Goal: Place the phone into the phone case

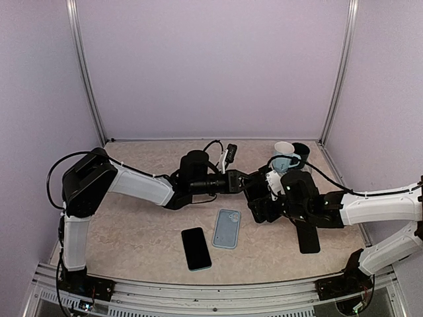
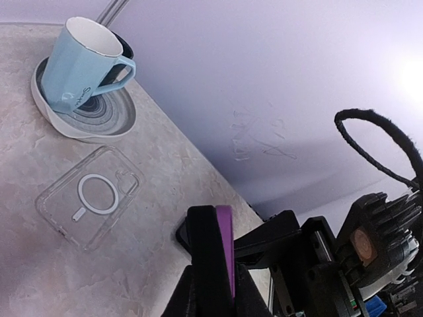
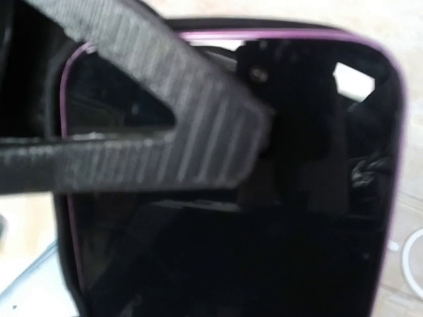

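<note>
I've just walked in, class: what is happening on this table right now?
Both arms meet over the table. The left gripper holds a purple-edged phone on edge in the air. A finger of the left gripper lies across its screen; whether the right one grips is unclear. The clear case lies empty on the table near a blue mug on a plate; the phone is not in it yet.

White-shelled left arm (image 1: 142,187) and right arm (image 1: 380,208), black joints (image 1: 195,173), looping black cables (image 2: 363,114), ribbed claw fingers (image 3: 165,112).

Table (image 1: 132,228): clear case (image 2: 89,198), saucer (image 2: 109,120), black phone (image 1: 196,248)
</note>
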Controlling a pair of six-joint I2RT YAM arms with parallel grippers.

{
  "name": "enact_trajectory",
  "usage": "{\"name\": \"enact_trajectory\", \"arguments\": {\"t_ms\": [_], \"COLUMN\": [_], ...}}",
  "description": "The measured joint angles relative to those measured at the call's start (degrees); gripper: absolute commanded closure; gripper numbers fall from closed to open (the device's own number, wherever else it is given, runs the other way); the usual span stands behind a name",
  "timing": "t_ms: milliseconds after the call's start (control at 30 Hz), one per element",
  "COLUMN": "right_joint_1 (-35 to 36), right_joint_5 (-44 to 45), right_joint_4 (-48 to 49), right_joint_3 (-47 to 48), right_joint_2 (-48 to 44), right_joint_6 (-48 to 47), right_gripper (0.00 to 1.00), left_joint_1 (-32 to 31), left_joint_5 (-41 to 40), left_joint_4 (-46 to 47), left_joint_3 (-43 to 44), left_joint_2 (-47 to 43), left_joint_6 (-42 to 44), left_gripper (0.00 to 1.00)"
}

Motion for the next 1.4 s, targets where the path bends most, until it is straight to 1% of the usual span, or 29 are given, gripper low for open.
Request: {"name": "enact_trajectory", "arguments": {"t_ms": [67, 100, 133, 167, 267, 300, 400, 533, 633, 700, 767, 800, 833, 967, 1000, 1033, 1067, 1167, 1200, 1233, 1267, 1300, 1333, 1400], "right_joint_1": [0.0, 0.0, 0.0, 0.1, -0.3, -0.8, -4.0, -7.6, -8.0, -8.0, -8.0, -8.0, -8.0, -8.0, -8.0, -8.0, -8.0, -8.3, -8.4, -8.5, -8.5, -8.5, -8.5, -8.5], "right_joint_5": [0.2, 0.1, -0.1, -0.3, -2.1, -3.3, -13.1, -25.7, -35.1, -41.6, -45.5, -46.8, -47.6, -51.1, -51.8, -52.4, -53.4, -55.6, -55.9, -56.1, -56.3, -56.3, -56.3, -55.8], "right_joint_4": [-0.1, -0.3, -0.4, -0.6, -1.0, -1.5, -3.0, -2.6, -2.4, -2.7, -3.3, -3.7, -4.1, -4.2, -4.2, -4.1, -4.3, -6.0, -6.5, -6.8, -7.2, -7.6, -7.8, -7.8], "right_joint_3": [0.0, 0.0, 0.0, 0.0, 0.2, 0.5, 2.4, 4.2, 4.2, 4.5, 5.0, 5.4, 5.9, 6.4, 6.4, 6.4, 6.5, 7.4, 7.9, 8.4, 8.8, 9.4, 9.8, 10.6], "right_joint_2": [0.0, 0.0, 0.0, 0.0, 0.0, 0.0, -1.6, -7.6, -10.1, -9.8, -9.1, -8.7, -8.5, -8.5, -8.4, -8.2, -7.9, -6.6, -6.2, -5.9, -5.6, -5.6, -5.6, -5.4], "right_joint_6": [-0.8, -1.1, -1.4, -1.7, -2.6, -3.0, -6.4, -13.5, -18.3, -21.3, -23.5, -24.3, -25.2, -27.5, -27.5, -27.7, -27.7, -25.9, -25.7, -25.5, -25.3, -25.2, -25.2, -24.6], "right_gripper": [0.73, 0.72, 0.67, 0.58, 0.07, 0.02, 0.01, 0.01, 0.01, 0.03, 0.06, 0.12, 0.21, 0.67, 0.76, 0.91, 1.00, 1.00, 1.00, 1.00, 1.00, 1.00, 1.00, 1.00], "left_joint_1": [-0.1, -0.2, -0.2, -0.2, -0.2, -0.1, 0.3, 0.7, 0.5, 0.2, -0.1, -0.2, -0.5, -1.2, -1.4, -1.7, -1.8, -2.2, -2.1, -2.0, -2.0, -2.0, -2.1, -2.5], "left_joint_5": [0.1, 0.2, 0.3, 0.5, 1.0, 1.5, 4.4, 7.1, 9.1, 11.1, 12.9, 13.8, 14.3, 17.1, 17.5, 17.8, 17.9, 18.4, 18.4, 18.3, 18.1, 17.9, 17.5, 16.2], "left_joint_4": [0.0, 0.0, 0.0, 0.0, -0.1, -0.3, -3.7, -9.9, -13.8, -14.6, -15.6, -16.6, -17.1, -18.8, -19.1, -19.7, -20.2, -19.8, -19.5, -19.2, -19.1, -19.1, -18.6, -17.3], "left_joint_3": [-0.1, -0.4, -0.8, -1.1, -2.2, -2.8, -5.1, -8.4, -8.7, -8.7, -8.6, -8.4, -8.2, -8.0, -8.0, -8.0, -8.0, -8.5, -8.7, -8.8, -8.8, -8.8, -8.8, -9.2], "left_joint_2": [-0.2, -0.3, -0.5, -0.6, -1.5, -2.2, -5.3, -11.2, -16.8, -20.5, -23.9, -25.3, -26.0, -27.7, -27.7, -27.7, -27.7, -27.8, -27.8, -27.8, -27.9, -28.0, -28.2, -28.6], "left_joint_6": [0.1, 0.3, 0.3, 0.5, 2.1, 3.0, 8.2, 16.1, 21.2, 23.5, 26.0, 27.8, 28.7, 31.8, 32.2, 32.7, 33.1, 35.4, 35.4, 35.3, 35.2, 34.8, 34.6, 33.9], "left_gripper": [1.00, 1.00, 1.00, 1.00, 1.00, 1.00, 1.00, 1.00, 1.00, 1.00, 1.00, 1.00, 1.00, 1.00, 1.00, 1.00, 1.00, 1.00, 0.97, 0.75, 0.44, 0.16, 0.03, 0.01]}}
